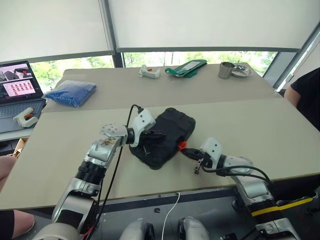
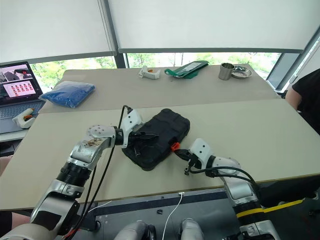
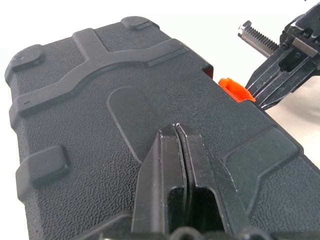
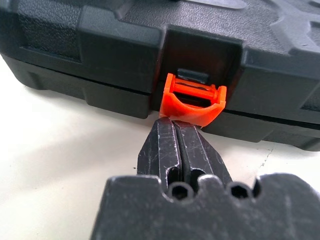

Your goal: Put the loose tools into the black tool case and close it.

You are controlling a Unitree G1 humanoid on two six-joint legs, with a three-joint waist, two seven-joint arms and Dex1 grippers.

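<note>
Right wrist view: closed fingers (image 4: 176,131) touch orange latch (image 4: 193,102); left closed fingers (image 3: 176,131) rest on shut black tool case (image 3: 100,95), hiding its contents.

Silver-grey jointed arms with white wrist housings (image 1: 144,120) — black cables looped alongside — each ending in a black two-fingered gripper (image 4: 176,131).

An office or meeting room; long tables (image 1: 260,125), window blinds (image 1: 210,22), an open laptop (image 1: 17,92)
</note>
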